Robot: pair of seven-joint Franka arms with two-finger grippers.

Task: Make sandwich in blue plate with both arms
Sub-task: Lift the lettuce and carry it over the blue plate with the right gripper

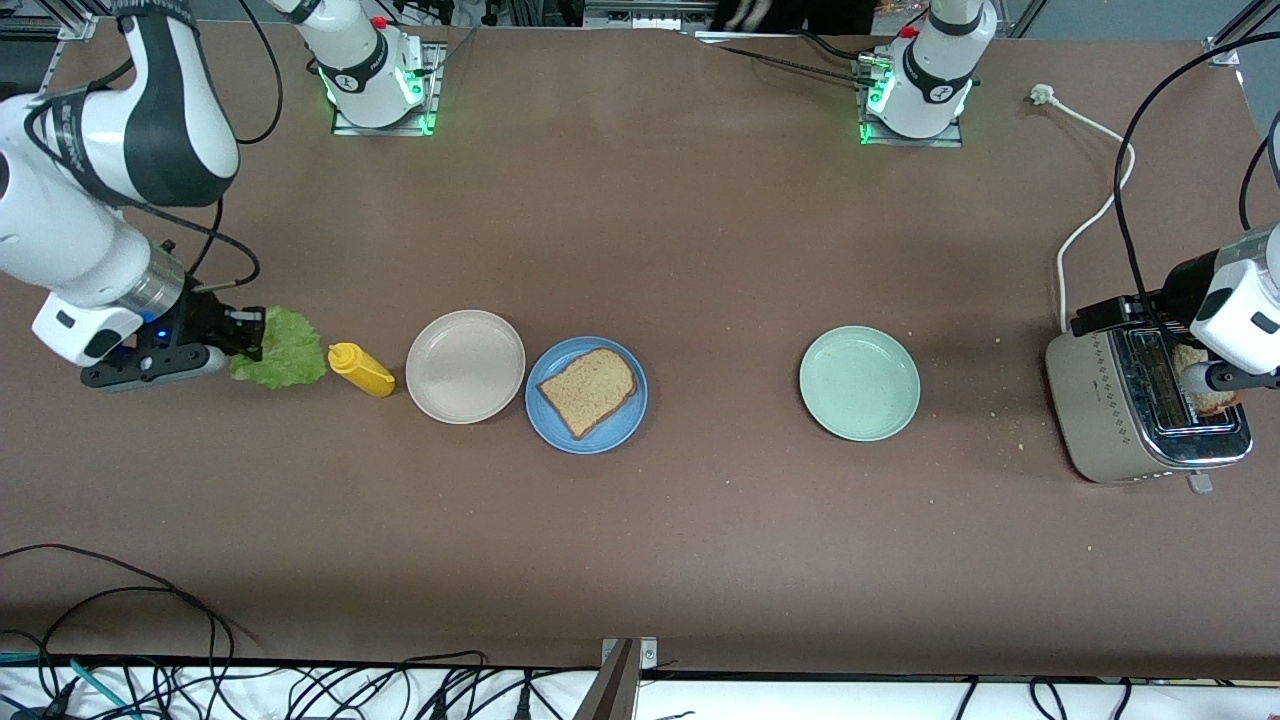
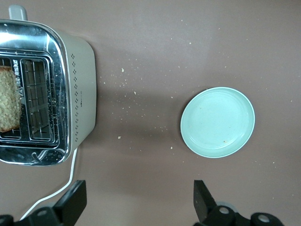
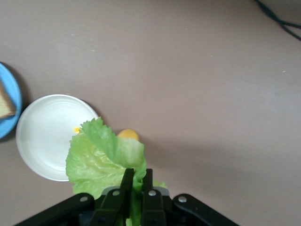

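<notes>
The blue plate holds one brown bread slice; the plate's edge also shows in the right wrist view. My right gripper is shut on a ruffled green lettuce leaf, over the table at the right arm's end. The right wrist view shows the fingers pinching the leaf. My left gripper is open and empty, up in the air by the toaster. A second bread slice stands in a toaster slot. In the left wrist view the gripper hangs over bare table.
A yellow mustard bottle lies beside the lettuce. A beige plate touches the blue plate. A mint-green plate sits between the blue plate and the toaster. The toaster's white cord runs toward the left arm's base. Crumbs lie round the toaster.
</notes>
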